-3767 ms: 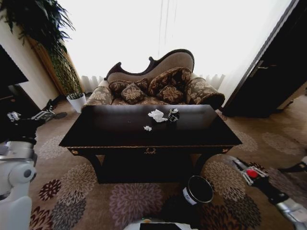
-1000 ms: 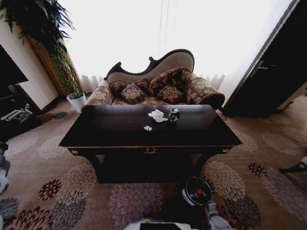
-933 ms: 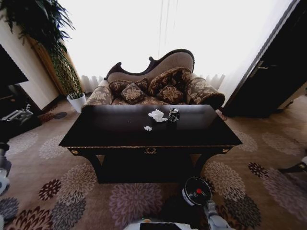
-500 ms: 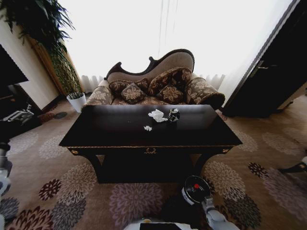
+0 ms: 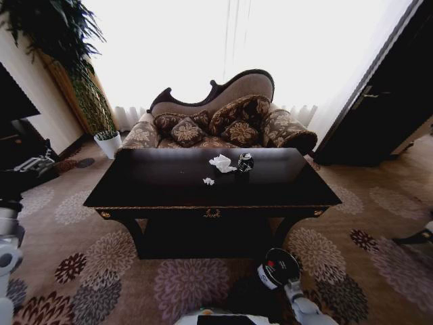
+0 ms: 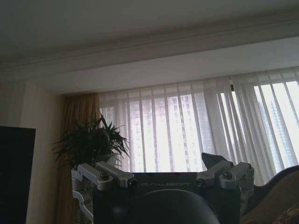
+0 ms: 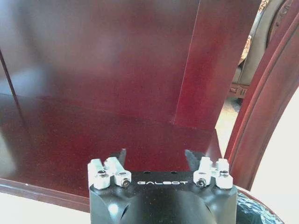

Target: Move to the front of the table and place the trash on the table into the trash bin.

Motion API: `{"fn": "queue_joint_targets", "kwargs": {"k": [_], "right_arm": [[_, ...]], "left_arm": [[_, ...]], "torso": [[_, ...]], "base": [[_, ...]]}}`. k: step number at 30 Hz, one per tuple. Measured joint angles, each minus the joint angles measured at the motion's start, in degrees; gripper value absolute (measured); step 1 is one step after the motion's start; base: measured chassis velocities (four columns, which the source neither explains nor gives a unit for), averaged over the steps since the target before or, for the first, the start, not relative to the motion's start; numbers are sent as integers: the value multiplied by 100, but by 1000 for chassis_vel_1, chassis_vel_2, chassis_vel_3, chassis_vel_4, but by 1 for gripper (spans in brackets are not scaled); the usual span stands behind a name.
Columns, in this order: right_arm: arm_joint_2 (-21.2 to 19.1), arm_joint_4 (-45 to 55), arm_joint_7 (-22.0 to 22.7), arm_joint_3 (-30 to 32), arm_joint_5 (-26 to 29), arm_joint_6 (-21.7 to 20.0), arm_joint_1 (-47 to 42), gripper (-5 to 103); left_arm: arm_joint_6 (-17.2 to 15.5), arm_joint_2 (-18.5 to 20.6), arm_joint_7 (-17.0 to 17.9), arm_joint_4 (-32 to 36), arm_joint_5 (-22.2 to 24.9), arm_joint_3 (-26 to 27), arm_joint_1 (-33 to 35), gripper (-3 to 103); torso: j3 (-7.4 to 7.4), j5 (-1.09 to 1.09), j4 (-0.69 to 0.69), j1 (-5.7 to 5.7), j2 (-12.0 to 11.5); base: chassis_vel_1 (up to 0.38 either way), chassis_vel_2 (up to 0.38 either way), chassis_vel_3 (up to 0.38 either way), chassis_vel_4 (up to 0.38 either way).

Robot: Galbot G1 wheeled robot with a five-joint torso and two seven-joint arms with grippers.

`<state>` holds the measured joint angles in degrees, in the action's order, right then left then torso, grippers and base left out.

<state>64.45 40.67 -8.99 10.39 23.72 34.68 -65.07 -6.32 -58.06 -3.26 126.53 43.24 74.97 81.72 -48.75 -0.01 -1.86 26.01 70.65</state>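
Trash bin stands on the carpet before the desk; the right gripper, jaws apart, sits just above it. Something red, perhaps a cap, shows inside. Tissue and can remain on the desk. Left gripper points upward, jaws apart.

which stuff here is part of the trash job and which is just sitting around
Job: table; tissue, can and small scrap on it; bin on the floor in front, red-capped bottle in it; right gripper by the bin.

Lying about: sofa, white plant pot, tall plant, left gripper raised aside.
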Motion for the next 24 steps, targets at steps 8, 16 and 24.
{"fn": "queue_joint_targets", "kwargs": {"k": [8, 16, 24], "right_arm": [[-81, 553, 2, 210, 267, 2, -308, 99], [-240, 1566, 166, 949, -598, -106, -1066, 100], [-369, 2458, -50, 1738, -1357, -176, -1823, 100]], "left_arm": [[5, 39, -3, -6, 21, 4, -31, 100], [5, 3, -3, -61, 9, -56, -77, 100], [-10, 5, -3, -82, 6, -82, -115, 100]], "torso": [[0, 0, 1, 0, 0], [0, 0, 0, 0, 0], [0, 1, -1, 0, 0]], "base": [[0, 0, 0, 0], [0, 0, 0, 0], [0, 0, 0, 0]]}}
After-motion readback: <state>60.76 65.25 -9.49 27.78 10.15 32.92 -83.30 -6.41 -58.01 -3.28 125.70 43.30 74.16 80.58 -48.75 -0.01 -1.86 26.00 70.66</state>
